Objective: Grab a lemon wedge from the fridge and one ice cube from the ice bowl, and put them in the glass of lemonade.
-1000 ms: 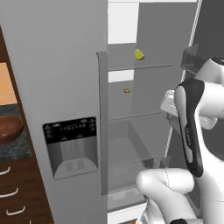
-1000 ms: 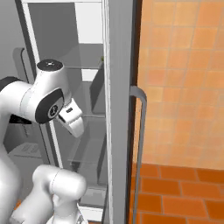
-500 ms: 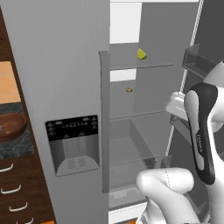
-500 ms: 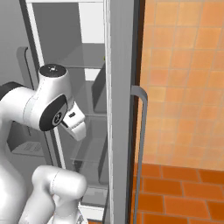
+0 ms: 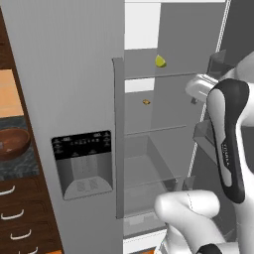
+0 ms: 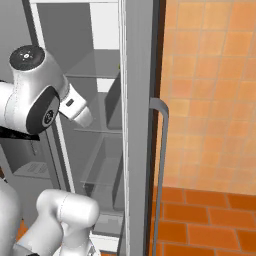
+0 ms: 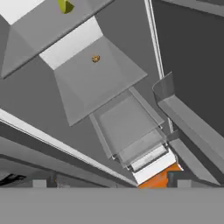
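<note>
The fridge (image 5: 74, 74) has its right door swung open (image 6: 135, 100). Inside, the lemon wedge (image 5: 159, 61) lies on the upper shelf, also seen at the top of the hand view (image 7: 65, 5). My gripper (image 5: 194, 92) (image 6: 85, 117) hovers at the right of the opening, below and to the right of the wedge and well apart from it. Its finger tips stand wide apart in the hand view (image 7: 109, 181), open with nothing between them. The ice bowl (image 5: 12, 143) sits on the dark counter left of the fridge. The glass of lemonade is out of view.
A small orange-brown item (image 5: 146, 102) (image 7: 95, 58) lies on the middle shelf. A clear drawer (image 7: 127, 127) sits low in the fridge. Door bins (image 5: 206, 141) jut out at the right. Wooden drawers (image 5: 20, 218) stand under the counter. Orange tile wall (image 6: 210, 100) is right of the door.
The hand has risen a little in front of the open fridge, from middle-shelf height toward the upper shelf. The lemon wedge and the bowl have stayed put.
</note>
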